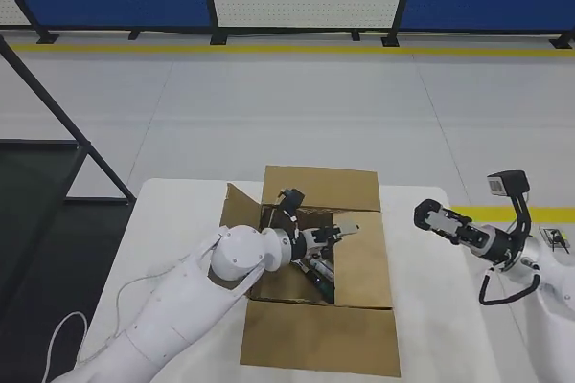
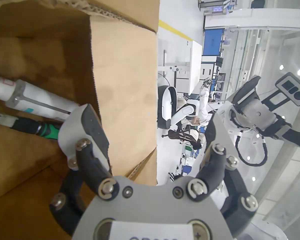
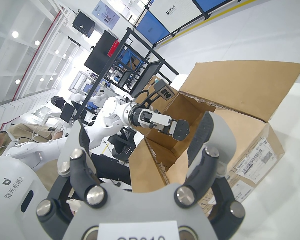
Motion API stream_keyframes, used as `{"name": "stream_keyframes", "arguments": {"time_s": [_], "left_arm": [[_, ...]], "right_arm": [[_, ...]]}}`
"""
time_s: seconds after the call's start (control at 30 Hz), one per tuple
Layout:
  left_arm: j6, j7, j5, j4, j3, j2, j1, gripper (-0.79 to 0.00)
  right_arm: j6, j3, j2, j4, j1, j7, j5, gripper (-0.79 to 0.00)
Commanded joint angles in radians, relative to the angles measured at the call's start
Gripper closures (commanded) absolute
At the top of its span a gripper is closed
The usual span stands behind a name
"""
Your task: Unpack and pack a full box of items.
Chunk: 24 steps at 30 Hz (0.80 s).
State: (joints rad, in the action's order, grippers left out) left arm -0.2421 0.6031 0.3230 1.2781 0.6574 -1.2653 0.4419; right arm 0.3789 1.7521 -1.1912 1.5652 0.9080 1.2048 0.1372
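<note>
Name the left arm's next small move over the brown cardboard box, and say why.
Probably shift the left gripper inward, off the side wall of the brown cardboard box: its open jaws straddle that panel, one finger inside beside the white plastic tube and green-and-black tool handle, the other outside. Both need to be inside to grip an item.

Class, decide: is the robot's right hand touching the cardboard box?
Apart. The top view shows a strip of bare white table between the right hand and the cardboard box.
</note>
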Motion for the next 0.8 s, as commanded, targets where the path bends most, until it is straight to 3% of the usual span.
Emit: {"name": "stream_keyframes", "arguments": {"time_s": [0.0,0.5,0.77], "left_arm": [[-0.001,0.001,-0.007,-0.007,0.001,-0.003,0.005,-0.785],[0.086,-0.085,0.012,-0.099,-0.015,-0.061,0.032,-0.785],[0.160,-0.078,0.075,-0.112,0.032,-0.079,0.043,-0.785]], "right_arm": [[0.001,-0.007,0.004,-0.004,-0.003,-0.004,0.001,-0.785],[0.018,-0.017,0.034,0.001,0.010,-0.037,0.040,-0.785],[0.011,-0.020,0.050,0.020,0.025,-0.045,0.043,-0.785]]}}
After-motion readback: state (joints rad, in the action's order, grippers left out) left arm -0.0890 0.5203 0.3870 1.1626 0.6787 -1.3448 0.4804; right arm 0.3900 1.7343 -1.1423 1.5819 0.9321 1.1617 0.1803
